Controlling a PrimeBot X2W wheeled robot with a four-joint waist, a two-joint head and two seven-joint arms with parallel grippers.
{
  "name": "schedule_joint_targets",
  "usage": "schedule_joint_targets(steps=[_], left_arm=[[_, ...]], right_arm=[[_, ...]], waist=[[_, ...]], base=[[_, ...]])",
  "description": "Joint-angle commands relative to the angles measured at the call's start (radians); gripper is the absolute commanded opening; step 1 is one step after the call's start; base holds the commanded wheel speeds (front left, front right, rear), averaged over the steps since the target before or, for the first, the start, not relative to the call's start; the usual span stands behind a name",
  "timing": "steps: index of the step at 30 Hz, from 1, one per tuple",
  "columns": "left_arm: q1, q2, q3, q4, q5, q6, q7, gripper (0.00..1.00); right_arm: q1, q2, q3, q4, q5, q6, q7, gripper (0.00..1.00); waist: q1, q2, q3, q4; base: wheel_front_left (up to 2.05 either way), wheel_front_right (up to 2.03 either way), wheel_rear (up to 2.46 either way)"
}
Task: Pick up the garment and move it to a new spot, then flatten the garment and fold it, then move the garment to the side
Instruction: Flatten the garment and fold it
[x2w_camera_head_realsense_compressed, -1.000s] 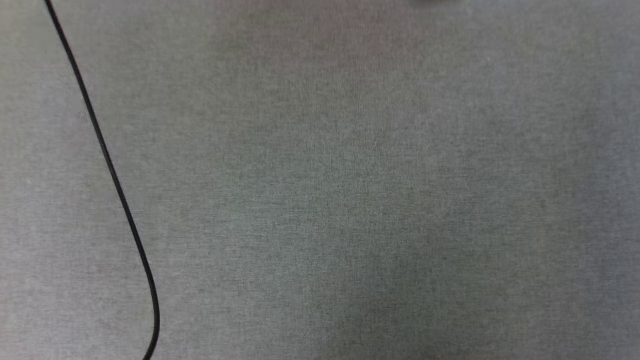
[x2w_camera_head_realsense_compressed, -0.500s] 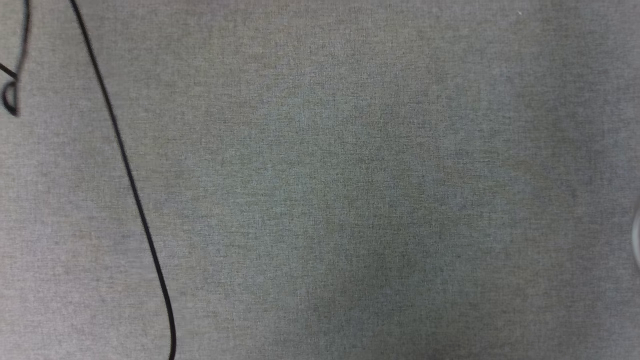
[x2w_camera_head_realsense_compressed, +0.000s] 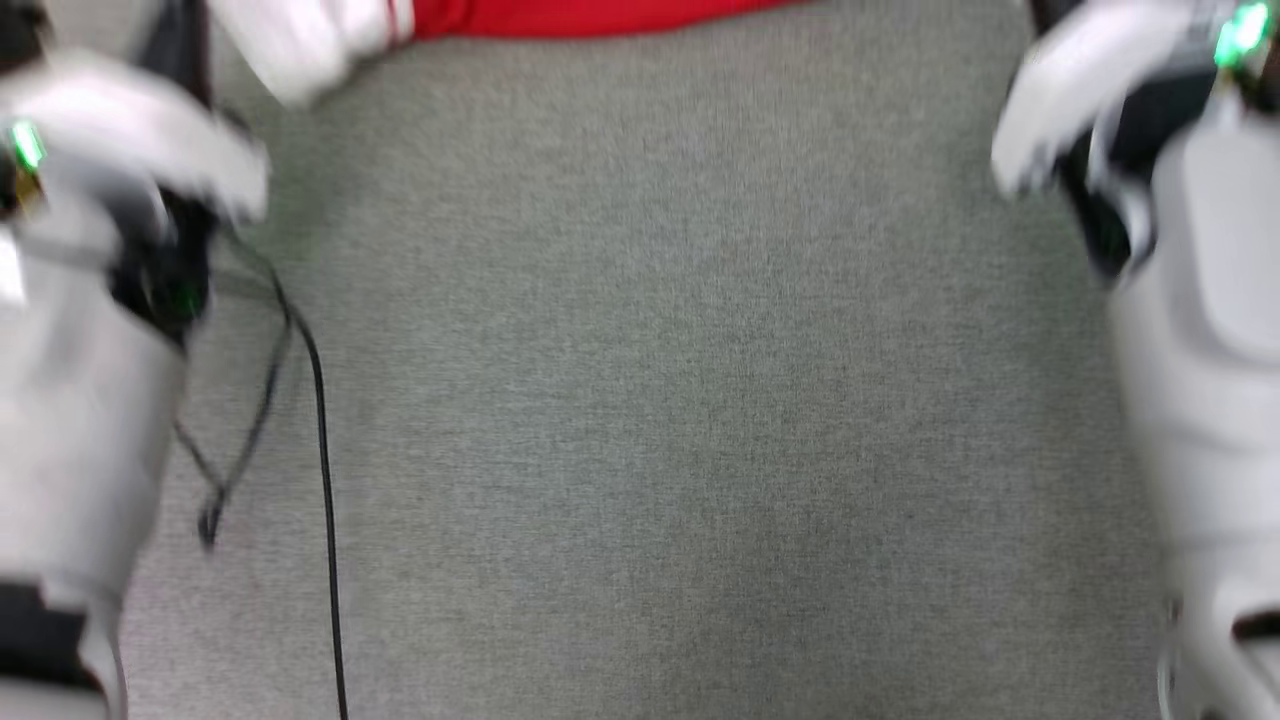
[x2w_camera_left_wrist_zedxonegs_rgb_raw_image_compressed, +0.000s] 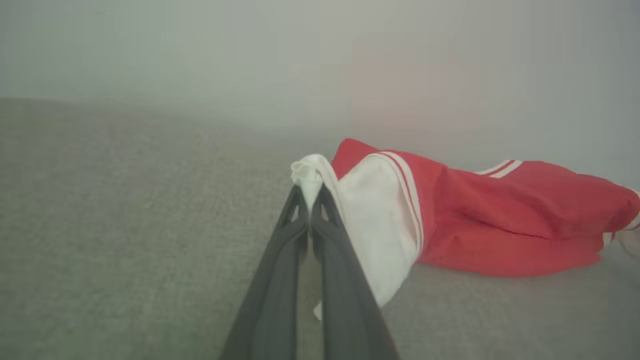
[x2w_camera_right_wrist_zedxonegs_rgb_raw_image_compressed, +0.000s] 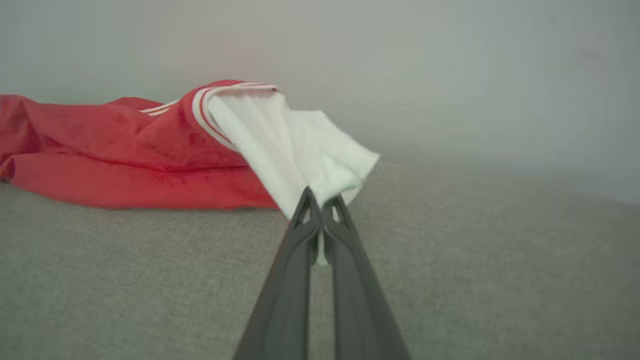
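The left gripper (x2w_camera_left_wrist_zedxonegs_rgb_raw_image_compressed: 310, 194) pinches one white sleeve (x2w_camera_left_wrist_zedxonegs_rgb_raw_image_compressed: 380, 225) of the red jersey T-shirt (x2w_camera_left_wrist_zedxonegs_rgb_raw_image_compressed: 500, 225) and the right gripper (x2w_camera_right_wrist_zedxonegs_rgb_raw_image_compressed: 321, 199) the other — the shirt slumped on the grey cloth surface (x2w_camera_head_realsense_compressed: 700, 400) between them — with a black cable (x2w_camera_head_realsense_compressed: 325, 480) beside the left forearm (x2w_camera_head_realsense_compressed: 70, 420).

Far side: garment (x2w_camera_head_realsense_compressed: 600, 15) is lying on the surface (x2w_camera_head_realsense_compressed: 700, 400).
Left: cable (x2w_camera_head_realsense_compressed: 325, 480) is trailing over the surface.

The garment (x2w_camera_left_wrist_zedxonegs_rgb_raw_image_compressed: 500, 225) was a red T-shirt with 2 white short sleeves edged in red-and-white stripes. Its red body lay creased and bunched low, while each sleeve rose to a pinched, gathered tip.
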Motion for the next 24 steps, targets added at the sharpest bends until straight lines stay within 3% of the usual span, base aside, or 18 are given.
schedule_joint_targets(steps=[1,6,13,24], left_arm=[[0.063,0.006,0.003,-0.014,-0.012,-0.002,-0.011,0.0],[0.259,0.023,0.045,-0.092,0.016,-0.002,-0.021,0.0],[0.54,0.0,0.156,-0.229,0.085,0.026,-0.021,0.0],[0.918,0.008,0.23,-0.461,0.137,0.146,-0.021,0.0]], right_arm=[[0.065,-0.013,0.007,-0.016,0.022,-0.001,-0.012,0.0],[0.278,-0.051,0.004,-0.088,0.087,-0.001,-0.014,0.0],[0.579,-0.065,-0.043,-0.274,0.148,-0.001,0.031,0.0],[1.022,-0.003,-0.166,-0.597,0.197,-0.001,0.159,0.0]], waist=[[0.0,0.0,-0.047,0.008],[0.0,0.0,-0.133,0.014],[0.0,0.0,-0.256,0.017],[0.0,0.0,-0.416,0.01]], base=[[0.0,0.0,0.0],[0.0,0.0,0.0],[0.0,0.0,0.0],[0.0,0.0,0.0]])
